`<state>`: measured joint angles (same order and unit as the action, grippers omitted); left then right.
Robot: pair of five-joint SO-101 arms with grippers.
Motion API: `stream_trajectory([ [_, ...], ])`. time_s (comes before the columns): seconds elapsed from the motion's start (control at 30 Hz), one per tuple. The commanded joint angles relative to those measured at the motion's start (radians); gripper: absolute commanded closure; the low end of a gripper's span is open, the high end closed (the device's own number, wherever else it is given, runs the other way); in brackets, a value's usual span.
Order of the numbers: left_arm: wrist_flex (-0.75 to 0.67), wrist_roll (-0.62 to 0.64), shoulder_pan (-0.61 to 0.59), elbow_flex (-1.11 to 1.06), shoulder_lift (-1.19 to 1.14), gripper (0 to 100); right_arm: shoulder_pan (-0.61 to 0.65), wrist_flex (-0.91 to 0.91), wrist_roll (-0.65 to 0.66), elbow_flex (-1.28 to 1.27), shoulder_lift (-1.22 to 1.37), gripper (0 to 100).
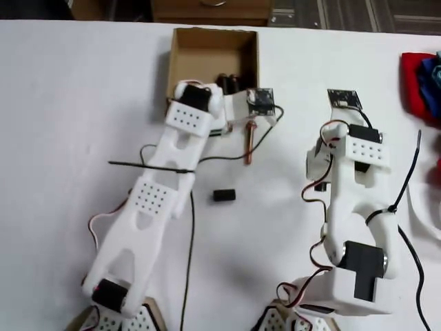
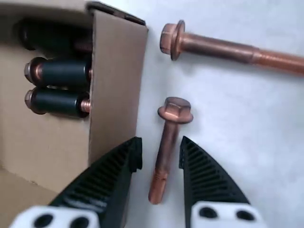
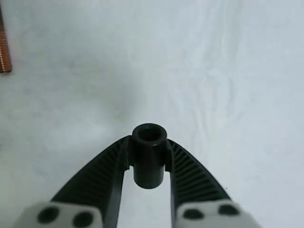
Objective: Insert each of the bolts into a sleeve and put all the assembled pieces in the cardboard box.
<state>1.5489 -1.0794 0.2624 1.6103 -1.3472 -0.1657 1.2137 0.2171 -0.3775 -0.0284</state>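
Bolt (image 2: 167, 142): stiff metal, probably slippery; take mid-shank
Left fingers (image 2: 118, 171): open, astride it
Right fingers (image 3: 190, 171): gripping sleeve (image 3: 148, 154)

1. This is a robotics lab or maker's workbench. Two white printed arms stand side by side on a white-covered counter (image 1: 69, 103), the left arm (image 1: 155, 186) up against the cardboard box (image 1: 180, 52) and the right arm (image 1: 358, 207) well off to the box's side.
2. Their black motors (image 1: 365, 265) sit bare, and loose wires (image 1: 189, 248) trail over the counter on the arms' side of the box.
3. Small hardware lies about: copper bolts (image 2: 167, 142) just beside the box, a black sleeve (image 1: 224, 195) near it, and sleeved bolts (image 2: 59, 101) inside it.
4. Beyond the box, past the counter's far edge, stand brown furniture (image 1: 207, 10) and grey flooring (image 1: 358, 14).
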Motion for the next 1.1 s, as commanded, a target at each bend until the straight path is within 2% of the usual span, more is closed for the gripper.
stream_trajectory([
  [0.0, -0.035, -0.005, -0.002, -0.001, 0.011, 84, -0.004, -0.01, 0.002, 0.005, -0.028, 97.7],
  [0.4, -0.003, -0.008, 0.063, -0.004, -0.026, 84, -0.005, -0.01, 0.002, 0.005, -0.028, 97.7],
  [0.47, -0.003, -0.009, 0.072, -0.004, -0.026, 88, -0.005, -0.01, 0.002, 0.005, -0.028, 97.7],
  [0.57, -0.002, -0.009, 0.074, -0.004, -0.026, 99, -0.007, -0.01, 0.002, 0.005, -0.028, 97.7],
  [0.7, 0.069, -0.006, 0.069, 0.004, -0.017, 98, -0.008, -0.01, 0.002, 0.005, -0.028, 97.7],
  [0.87, 0.226, -0.002, 0.069, 0.051, 0.026, 98, -0.008, -0.01, 0.002, 0.005, -0.028, 97.7],
  [0.93, 0.236, 0.06, 0.066, 0.061, 0.06, 98, -0.008, -0.01, 0.002, 0.005, -0.028, 97.7],
  [1.07, 0.239, 0.31, 0.052, 0.054, 0.169, 98, -0.008, -0.01, 0.002, 0.005, -0.028, 97.7],
])
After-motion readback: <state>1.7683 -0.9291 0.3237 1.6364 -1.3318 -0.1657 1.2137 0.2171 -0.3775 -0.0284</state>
